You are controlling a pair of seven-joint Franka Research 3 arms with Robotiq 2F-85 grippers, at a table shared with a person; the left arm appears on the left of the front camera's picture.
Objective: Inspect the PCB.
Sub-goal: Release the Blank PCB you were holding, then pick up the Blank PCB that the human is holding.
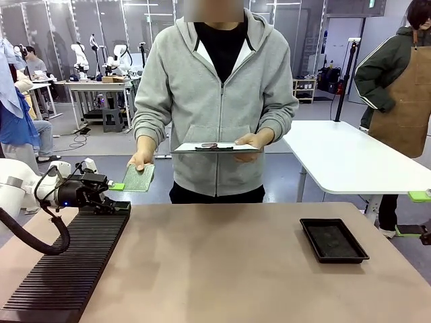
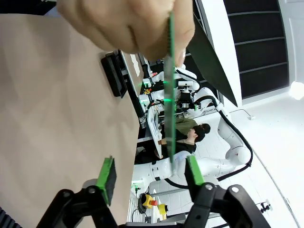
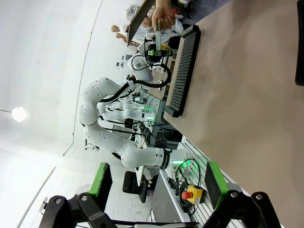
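Note:
The PCB [image 1: 139,177], a thin green board with a pale speckled face, is held at its far end by the person's hand [image 1: 140,159] just beyond the table's far left edge. My left gripper [image 1: 116,186] stands open at the board's near end. In the left wrist view the PCB [image 2: 171,95] shows edge-on. Its lower end hangs between the spread green pads [image 2: 107,176] of the left gripper [image 2: 150,175], closer to the right-hand pad, and I see no contact. My right gripper [image 3: 156,178] is open and holds nothing. Both of its green pads [image 1: 419,196] show at the right edge.
A black slotted rack [image 1: 67,269] lies along the table's left side under the left arm. A shallow black tray [image 1: 333,240] sits at the right. The person's other hand holds a flat board [image 1: 215,147] at waist height. A white table [image 1: 350,158] stands behind.

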